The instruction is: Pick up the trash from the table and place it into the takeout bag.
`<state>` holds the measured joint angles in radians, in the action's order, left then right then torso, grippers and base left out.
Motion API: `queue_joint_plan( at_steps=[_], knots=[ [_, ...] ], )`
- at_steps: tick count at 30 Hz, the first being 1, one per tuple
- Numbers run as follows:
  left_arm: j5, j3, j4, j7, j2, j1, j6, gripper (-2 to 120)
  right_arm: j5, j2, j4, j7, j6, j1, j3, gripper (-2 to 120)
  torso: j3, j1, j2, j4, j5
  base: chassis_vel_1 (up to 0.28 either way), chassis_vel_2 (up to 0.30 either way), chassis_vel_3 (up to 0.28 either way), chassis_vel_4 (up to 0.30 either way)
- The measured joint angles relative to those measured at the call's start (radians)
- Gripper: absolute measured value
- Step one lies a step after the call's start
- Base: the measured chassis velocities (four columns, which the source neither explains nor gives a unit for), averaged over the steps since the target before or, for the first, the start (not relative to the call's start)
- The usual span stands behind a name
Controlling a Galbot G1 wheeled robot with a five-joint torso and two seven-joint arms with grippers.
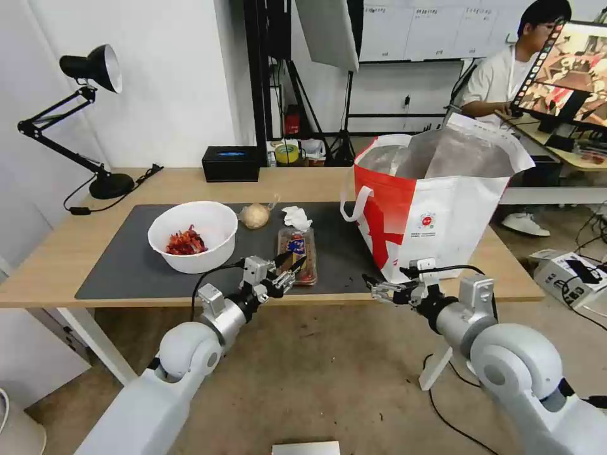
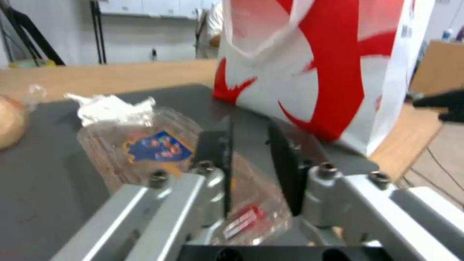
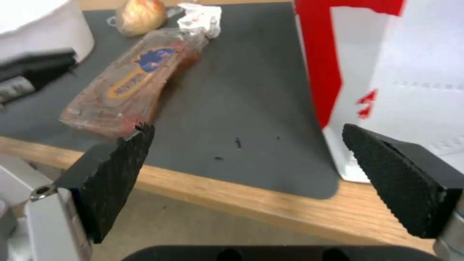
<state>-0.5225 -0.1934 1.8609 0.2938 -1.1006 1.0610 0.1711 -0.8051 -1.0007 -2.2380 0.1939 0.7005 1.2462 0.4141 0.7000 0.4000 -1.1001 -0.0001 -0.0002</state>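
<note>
The clear hinged plastic tray (image 1: 297, 254) lies flat on the dark grey mat (image 1: 126, 265) of the table (image 1: 57, 265), its near end just ahead of the left gripper (image 1: 292, 260). That gripper's jaws stand a little apart with nothing between them; in the left wrist view the tray (image 2: 145, 152) lies directly beyond and beneath the two dark fingers (image 2: 215, 152), close to them, though whether they touch it cannot be told. Past the tray's far end sits the crumpled white tissue (image 1: 296, 217), and beside that the beige lump in clear wrap (image 1: 256, 215). The white round bowl (image 1: 193, 235) with red scraps stands on the mat to the outer side of the left gripper's jaws, near the tray but apart from it.

The takeout bag (image 1: 436, 208) stands upright and open-mouthed on the table's right part, its silver lining showing. The right gripper (image 1: 370, 285) hangs at the table's near edge, just in front of the bag's lower corner. Its jaws are spread wide and empty; in the right wrist view the mat's corner lies between the ridged pads (image 3: 121, 170), with the bag (image 3: 411, 72) beyond one pad and the tray (image 3: 130, 83) beyond the other.
</note>
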Motion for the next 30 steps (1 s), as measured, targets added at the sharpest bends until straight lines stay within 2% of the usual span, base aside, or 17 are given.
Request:
queue_joint_plan(
  at_steps=[2,4,5,11,13,15,17,18,21,25,30],
  knots=[
    [0.002,0.000,-0.002,0.004,0.001,-0.001,0.006,17,0.000,-0.002,0.002,0.002,-0.008,-0.002,-0.007,100,0.000,0.000,0.000,0.0000,0.0000,0.000,0.000,0.000,0.000],
    [0.031,-0.005,-0.019,0.035,0.009,-0.002,0.021,3,-0.016,-0.016,0.014,0.004,-0.060,-0.015,-0.046,100,0.000,0.000,0.000,0.0000,0.0001,0.000,0.000,0.000,0.000],
    [0.037,-0.006,-0.023,0.042,0.012,-0.002,0.022,0,-0.033,-0.020,0.017,0.007,-0.075,-0.022,-0.055,100,0.000,0.000,0.000,0.0001,0.0001,0.000,0.000,0.000,0.000],
    [0.043,-0.007,-0.039,0.056,0.025,-0.007,0.025,0,-0.155,-0.036,0.038,0.051,-0.158,-0.083,-0.108,100,0.000,0.000,0.000,0.0001,-0.0001,0.000,0.000,0.000,0.000],
    [0.042,-0.008,-0.040,0.057,0.029,-0.007,0.025,0,-0.223,-0.045,0.054,0.094,-0.181,-0.124,-0.129,100,0.000,0.000,0.000,0.0002,0.0000,0.000,0.000,0.000,0.000],
    [0.042,-0.009,-0.040,0.059,0.031,-0.006,0.026,0,-0.276,-0.054,0.061,0.132,-0.187,-0.145,-0.134,100,0.000,0.000,0.000,0.0001,0.0002,0.000,0.000,0.000,0.000],
    [0.042,-0.011,-0.036,0.069,0.034,0.001,0.032,0,-0.468,-0.076,0.082,0.245,-0.191,-0.192,-0.135,100,0.000,0.000,0.000,0.0002,0.0000,0.000,0.000,0.000,0.000],
    [0.042,-0.011,-0.036,0.069,0.034,0.001,0.032,0,-0.468,-0.076,0.082,0.245,-0.191,-0.192,-0.135,100,0.000,0.000,0.000,0.0002,0.0000,0.000,0.000,0.000,0.000],
    [0.041,-0.014,-0.035,0.070,0.033,0.004,0.034,0,-0.646,-0.098,0.128,0.342,-0.190,-0.252,-0.134,100,0.000,0.000,0.000,0.0001,0.0000,0.000,0.000,0.000,0.000],
    [0.038,-0.016,-0.037,0.070,0.030,0.008,0.035,0,-0.738,-0.125,0.198,0.394,-0.168,-0.323,-0.154,100,0.000,0.000,0.000,0.0001,0.0000,0.000,0.000,0.000,0.000],
    [0.037,-0.018,-0.042,0.069,0.031,0.009,0.034,0,-0.772,-0.154,0.260,0.422,-0.143,-0.387,-0.188,100,0.000,0.000,0.000,0.0002,0.0000,0.000,0.000,0.000,0.000]
  ],
)
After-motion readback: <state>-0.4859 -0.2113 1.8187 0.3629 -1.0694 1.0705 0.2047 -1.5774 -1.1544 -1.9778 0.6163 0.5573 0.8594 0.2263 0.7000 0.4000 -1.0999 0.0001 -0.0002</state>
